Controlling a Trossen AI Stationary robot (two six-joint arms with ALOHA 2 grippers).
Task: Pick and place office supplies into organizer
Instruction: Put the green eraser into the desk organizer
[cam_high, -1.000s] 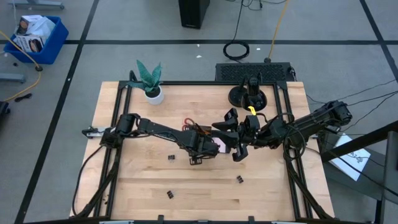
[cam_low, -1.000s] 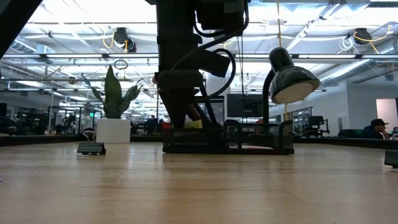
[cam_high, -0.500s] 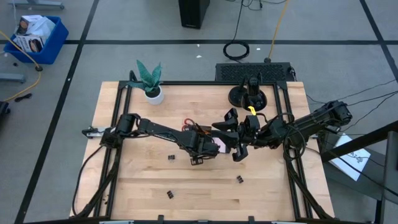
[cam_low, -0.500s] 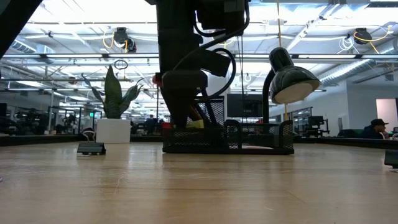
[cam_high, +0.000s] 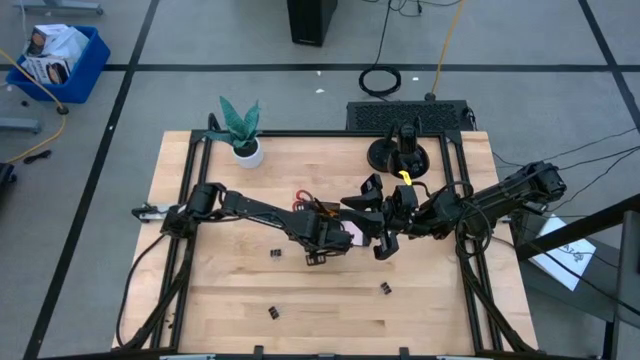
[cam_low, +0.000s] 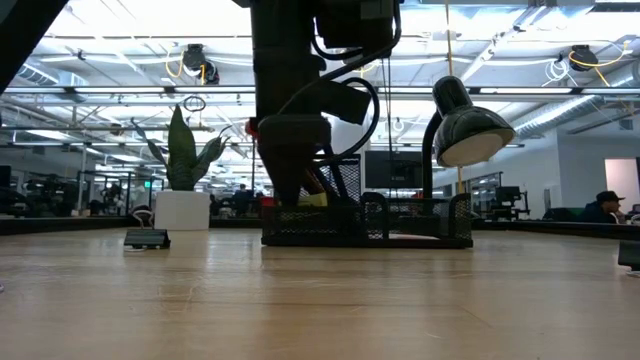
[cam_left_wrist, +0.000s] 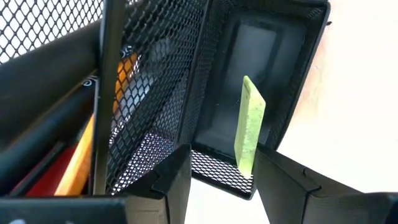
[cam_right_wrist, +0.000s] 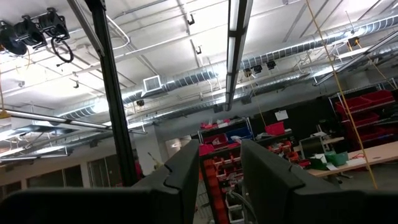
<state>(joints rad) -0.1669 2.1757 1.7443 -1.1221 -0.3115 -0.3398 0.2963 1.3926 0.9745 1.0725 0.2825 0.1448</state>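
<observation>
The black mesh organizer (cam_left_wrist: 155, 93) stands mid-table under both arms, with orange pencils (cam_left_wrist: 84, 155) and a red-handled item in its long compartment. A small yellow-green piece (cam_left_wrist: 250, 121) stands on edge over an end compartment. My left gripper (cam_left_wrist: 222, 155) points steeply down over that compartment and is open, a finger on either side of the piece. My right gripper (cam_right_wrist: 221, 162) is raised beside the organizer (cam_high: 378, 218), pointing up at the ceiling, open and empty. Three black binder clips (cam_high: 275, 254) (cam_high: 384, 289) (cam_high: 272, 313) lie flat on the table. My left gripper has the yellow-green piece's lower end (cam_left_wrist: 246, 163) close beside one finger (cam_left_wrist: 273, 174), with a clear gap to the other finger. I cannot tell whether that finger touches the piece.
A potted plant (cam_high: 240, 130) stands at the far left of the table. A black desk lamp with a round base (cam_high: 400, 152) stands at the far edge behind the organizer. In the low view a binder clip (cam_low: 147, 238) lies left of the organizer (cam_low: 400, 225).
</observation>
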